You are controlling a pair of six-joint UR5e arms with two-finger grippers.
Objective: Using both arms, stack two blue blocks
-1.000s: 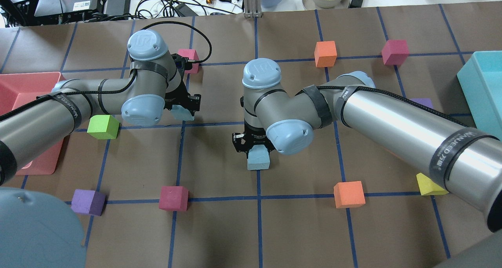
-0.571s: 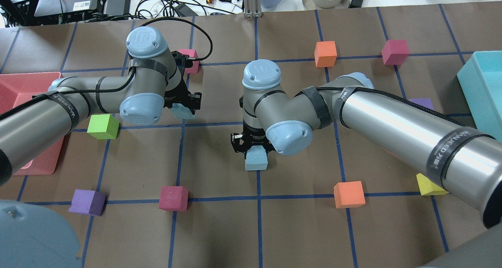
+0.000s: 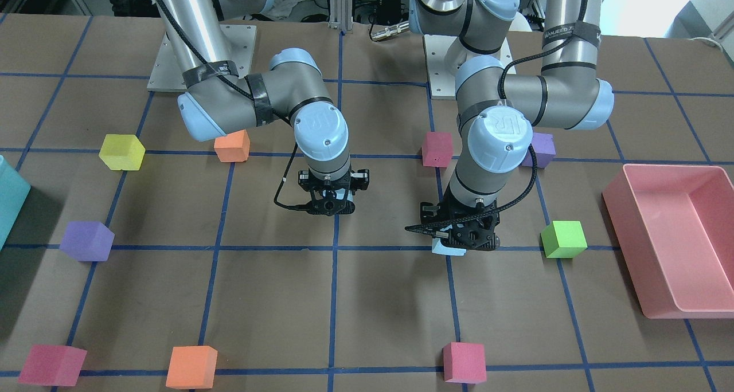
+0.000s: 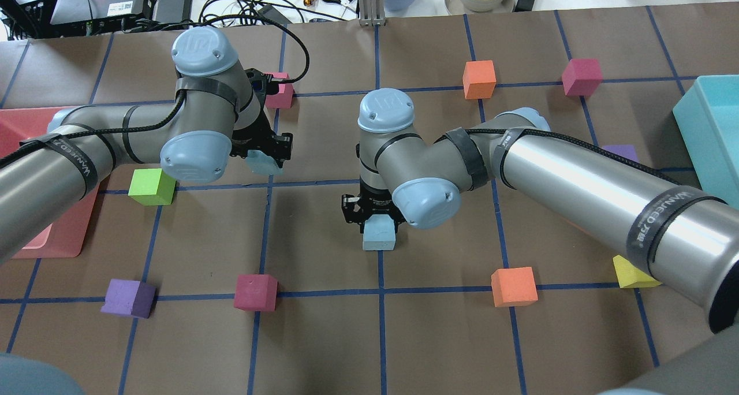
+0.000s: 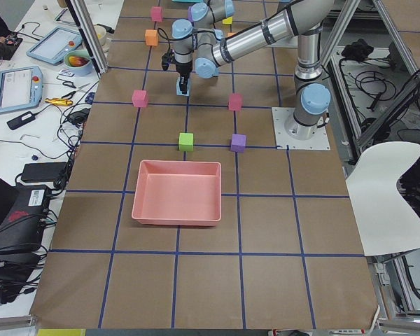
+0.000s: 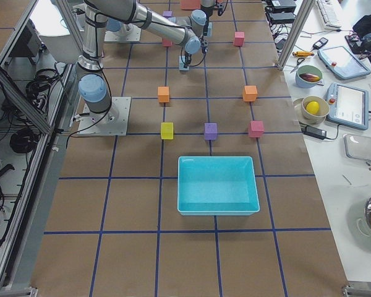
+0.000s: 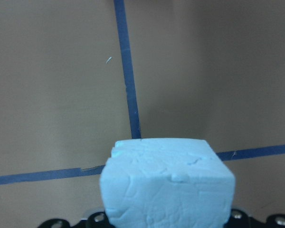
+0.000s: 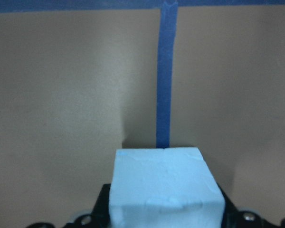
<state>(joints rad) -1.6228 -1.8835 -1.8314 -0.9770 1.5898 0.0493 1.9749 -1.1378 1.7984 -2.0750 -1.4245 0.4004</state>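
While both arms are reaching over the counter (image 4: 323,337), the overhead view is showing the left pincer (image 4: 265,158) clamping one blue block (image 4: 261,165) and the right pincer (image 4: 376,222) opening to release the other blue block (image 4: 379,239) near the middle, the two cubes well apart. The front-facing view is agreeing (sides are mirrored there). Each wrist view is showing a cracked cube filling the gap between the jaws, the left one hanging above crossing tape lines (image 7: 127,85). Whether the right one is touching the counter, I cannot tell. Stacking is probably calling for one cube to be set down first, and soft foam gripped off-centre is risking a twist, a skewed landing and a topple.
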